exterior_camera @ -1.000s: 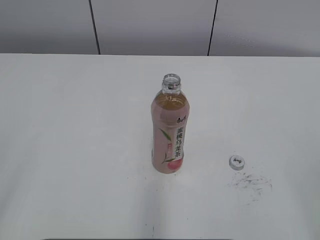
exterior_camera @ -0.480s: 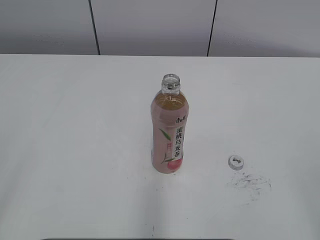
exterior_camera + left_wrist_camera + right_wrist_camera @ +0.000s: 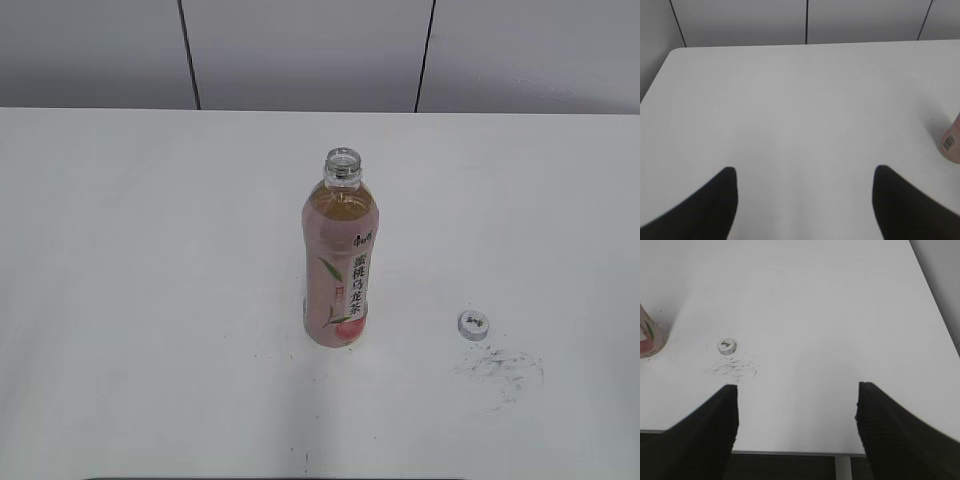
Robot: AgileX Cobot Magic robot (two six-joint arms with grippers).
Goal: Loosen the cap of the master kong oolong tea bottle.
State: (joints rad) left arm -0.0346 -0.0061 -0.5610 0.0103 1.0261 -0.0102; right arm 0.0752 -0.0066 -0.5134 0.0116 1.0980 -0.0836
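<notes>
Cap [image 3: 473, 324] is already off, lying on the white table [image 3: 150, 300] right of the upright oolong tea bottle [image 3: 339, 265]. Looks light, tiny and slick, so pinch its rim. Left gripper [image 3: 805, 200] and right gripper [image 3: 796, 412] both spread wide, holding nothing.

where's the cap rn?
The cap lies on the table in the exterior view, right of the open bottle and apart from it, just above a patch of dark scuff marks.
</notes>
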